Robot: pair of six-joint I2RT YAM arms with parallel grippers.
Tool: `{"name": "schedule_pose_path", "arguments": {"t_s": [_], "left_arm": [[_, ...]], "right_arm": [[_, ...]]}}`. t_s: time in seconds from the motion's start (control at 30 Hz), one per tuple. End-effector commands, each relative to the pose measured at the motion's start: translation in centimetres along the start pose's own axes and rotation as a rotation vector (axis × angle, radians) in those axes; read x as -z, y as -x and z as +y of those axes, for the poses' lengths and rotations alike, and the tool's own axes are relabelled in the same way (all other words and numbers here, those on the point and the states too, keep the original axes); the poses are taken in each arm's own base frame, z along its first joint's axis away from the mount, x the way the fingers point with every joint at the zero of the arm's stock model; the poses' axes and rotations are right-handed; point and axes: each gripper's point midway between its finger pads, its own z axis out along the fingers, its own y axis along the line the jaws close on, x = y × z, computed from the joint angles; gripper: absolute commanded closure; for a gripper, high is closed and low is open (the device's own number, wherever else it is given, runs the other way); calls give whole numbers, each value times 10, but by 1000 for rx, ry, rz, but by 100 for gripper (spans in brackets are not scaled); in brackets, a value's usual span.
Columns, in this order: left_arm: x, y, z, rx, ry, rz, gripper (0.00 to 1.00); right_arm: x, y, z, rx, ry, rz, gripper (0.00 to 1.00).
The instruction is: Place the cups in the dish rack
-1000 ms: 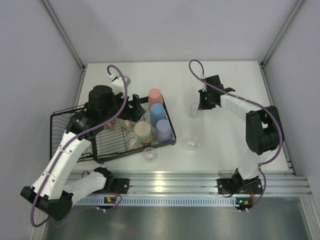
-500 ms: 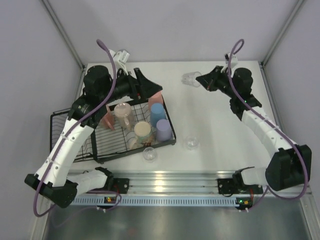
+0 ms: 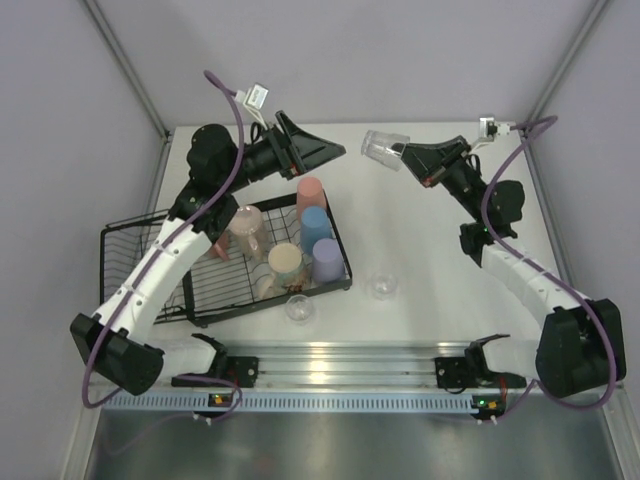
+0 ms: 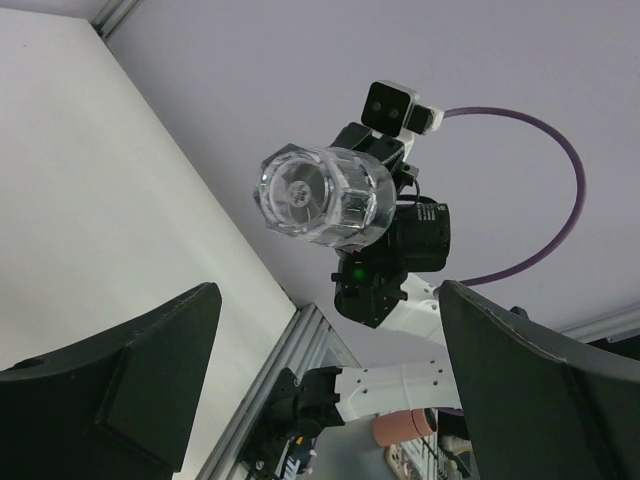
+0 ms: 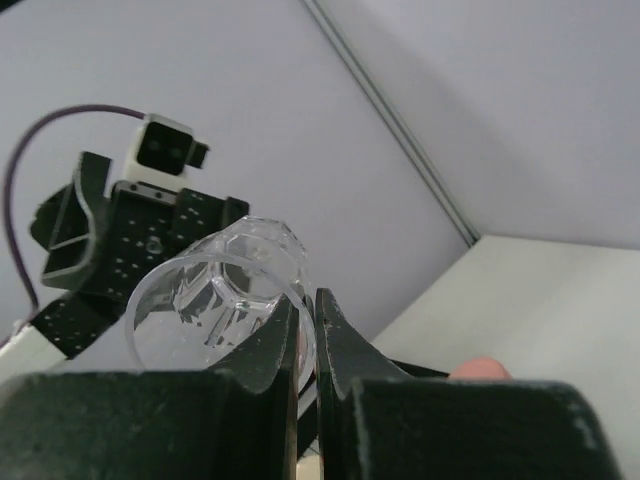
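A clear glass point(image 3: 381, 148) hangs in the air above the table's back, lying sideways, with my right gripper point(image 3: 402, 156) shut on its rim. In the right wrist view the fingertips point(image 5: 305, 325) pinch the wall of that glass point(image 5: 205, 300). My left gripper point(image 3: 326, 157) is raised too, open and empty, and points at the glass from the left with a gap between them. From the left wrist the glass point(image 4: 322, 195) shows bottom first, beyond the wide-apart fingers point(image 4: 130, 385). The black dish rack point(image 3: 150, 270) holds salmon point(image 3: 311, 190), blue point(image 3: 316, 222) and lavender point(image 3: 326, 258) tumblers, a cream mug point(image 3: 285, 262) and a pink mug point(image 3: 245, 226).
Two more clear glasses stand on the white table, one point(image 3: 382, 286) right of the rack and one point(image 3: 299, 307) at the rack's front corner. Grey walls close in the back and sides. The arms' bases sit on a metal rail point(image 3: 340, 365) at the near edge.
My right gripper has lifted the glass off the table and carried it up and toward the back. My left gripper has risen from above the rack, opened wider and turned toward the glass.
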Motion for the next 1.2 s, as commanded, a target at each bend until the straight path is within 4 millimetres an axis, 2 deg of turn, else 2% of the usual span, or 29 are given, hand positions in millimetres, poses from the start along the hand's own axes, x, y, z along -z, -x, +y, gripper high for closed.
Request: {"name": "schedule_pose_path", "arguments": {"t_s": [0.0,0.2,0.33,0.53,0.67,0.87,1.07,1.1,1.13,1.17], "left_arm": [[-3,9,-16,-11,-83,-39,4],[-10,2,-14,39,-137,-37,4],[-14,-4,-24,93,-233,-22,5],[-16,-10,-31,70,-249,-15,7],[-17,-16,-29,79,-248,4,14],[-18,-26,-25,96,-241,22,19],[-19,-29,-22,99,-238,29,34],[-19,-30,-21,98,-236,31,37],[-20,-31,-21,97,-236,33,47],[-20,-31,-20,96,-234,30,51]], "right_arm": [[8,33,63,45,225,-144,100],[1,20,71,22,246,-125,100],[-7,10,76,6,264,-100,100],[-11,-2,73,-10,260,-84,100],[-12,-7,72,-13,255,-74,100],[-15,-12,69,-24,252,-59,100],[-18,-25,64,-51,245,-29,100],[-18,-27,66,-54,250,-26,100],[-18,-30,63,-63,244,-22,100],[-18,-30,63,-64,245,-20,100]]}}
